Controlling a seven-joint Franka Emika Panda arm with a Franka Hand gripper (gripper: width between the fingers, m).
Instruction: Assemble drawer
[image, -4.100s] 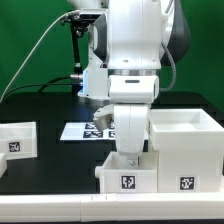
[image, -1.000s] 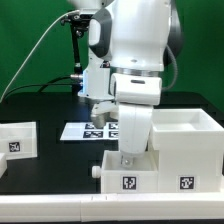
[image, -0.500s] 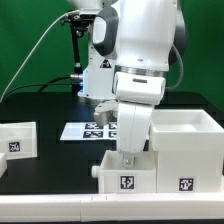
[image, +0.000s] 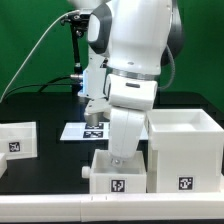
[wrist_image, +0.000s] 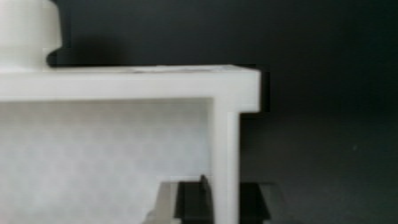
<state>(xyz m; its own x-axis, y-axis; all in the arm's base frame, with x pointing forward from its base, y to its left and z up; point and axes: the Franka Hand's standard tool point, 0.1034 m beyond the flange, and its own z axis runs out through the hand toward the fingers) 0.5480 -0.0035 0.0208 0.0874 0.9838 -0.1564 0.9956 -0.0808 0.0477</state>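
Note:
A small low white drawer (image: 104, 171) with a square tag on its front sits at the table's front, just to the exterior view's left of the tall white cube casing (image: 186, 148). My gripper (image: 120, 158) reaches down into it and is shut on its side wall. In the wrist view the thin white wall (wrist_image: 226, 140) runs between my two dark fingers (wrist_image: 185, 201), and the gripper (wrist_image: 222, 205) pinches it. The drawer's white inside (wrist_image: 107, 150) fills much of that view.
A second small white tagged tray (image: 17, 138) stands at the exterior view's far left. The marker board (image: 80, 130) lies behind the drawer, partly hidden by the arm. A white ledge (image: 60, 210) runs along the table's front edge.
The gripper and the drawer have shifted toward the exterior view's left, a little away from the cube casing. The arm leans more to that side.

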